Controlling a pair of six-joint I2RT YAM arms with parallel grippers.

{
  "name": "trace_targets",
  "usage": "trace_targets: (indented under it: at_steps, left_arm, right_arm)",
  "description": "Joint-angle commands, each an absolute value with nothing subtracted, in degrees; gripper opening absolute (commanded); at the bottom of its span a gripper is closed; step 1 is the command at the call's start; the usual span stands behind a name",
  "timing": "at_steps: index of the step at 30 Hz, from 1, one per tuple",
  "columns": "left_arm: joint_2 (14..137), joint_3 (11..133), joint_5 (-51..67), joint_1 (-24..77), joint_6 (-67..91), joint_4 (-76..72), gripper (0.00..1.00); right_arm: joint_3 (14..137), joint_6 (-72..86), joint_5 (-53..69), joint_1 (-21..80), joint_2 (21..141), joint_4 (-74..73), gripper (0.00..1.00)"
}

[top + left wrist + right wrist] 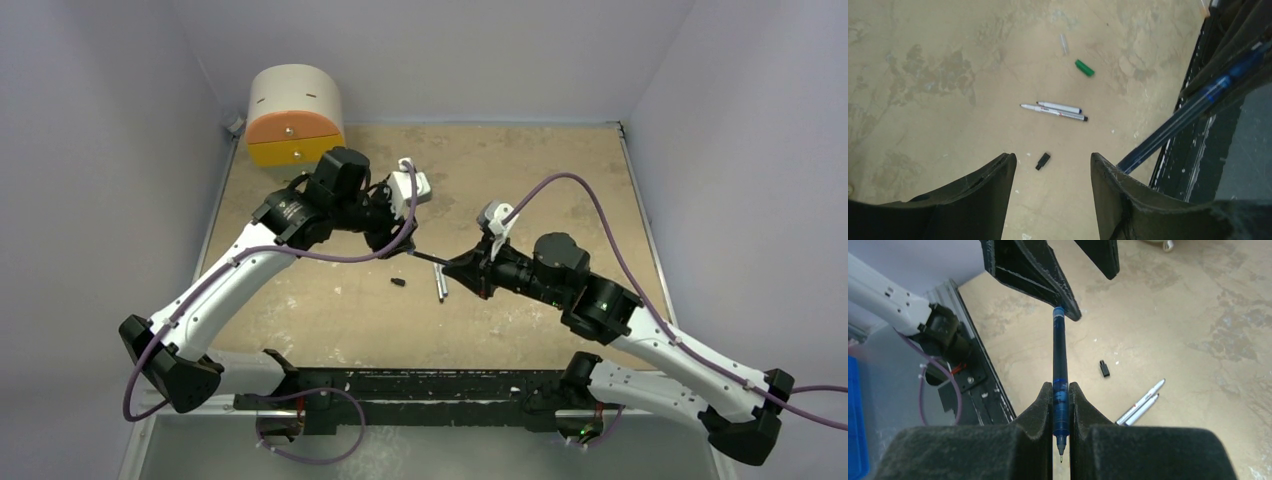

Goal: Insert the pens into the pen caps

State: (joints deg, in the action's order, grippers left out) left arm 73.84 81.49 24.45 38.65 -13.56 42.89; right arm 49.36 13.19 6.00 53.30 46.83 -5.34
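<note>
My right gripper [1061,390] is shut on a blue pen [1059,355], held level above the table with its writing tip pointing back at the wrist. The pen's far end lies against the outer side of one finger [1048,275] of my left gripper [1053,160], which is open and empty above the table. The blue pen also shows in the left wrist view [1188,110]. A black cap [1043,161] lies on the table below the left jaws. Two silver pens [1058,111] lie side by side beyond it. A green cap [1084,67] and a pale cap [1064,44] lie farther off.
A round white box with orange and yellow drawers [295,115] stands at the back left corner. A black rail [400,400] runs along the table's near edge. Pale walls close in the left, back and right sides.
</note>
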Motion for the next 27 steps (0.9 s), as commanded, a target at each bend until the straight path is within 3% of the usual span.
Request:
trace_targets:
  at_steps: [1, 11, 17, 22, 27]
  left_arm:
    - [73.3, 82.5, 30.7, 38.7, -26.4, 51.1, 0.57]
    - [77.4, 88.2, 35.1, 38.7, -30.9, 54.5, 0.57]
    - [78.2, 92.8, 39.5, 33.4, -31.8, 53.2, 0.66]
    - [82.1, 96.7, 40.8, 33.1, -34.0, 56.1, 0.66]
    - [82.9, 98.5, 45.6, 33.1, -36.9, 57.1, 0.66]
  right_arm:
    - [53.8, 9.2, 4.7, 52.6, 48.3, -7.5, 0.0]
    - [61.3, 3.5, 11.9, 49.8, 56.2, -10.3, 0.0]
    - [61.1, 3.0, 15.7, 49.0, 58.4, -10.0, 0.0]
    - [61.9, 2.7, 15.6, 48.6, 60.7, -10.1, 0.0]
    - [62.4, 3.1, 18.8, 42.4, 60.7, -8.2, 0.0]
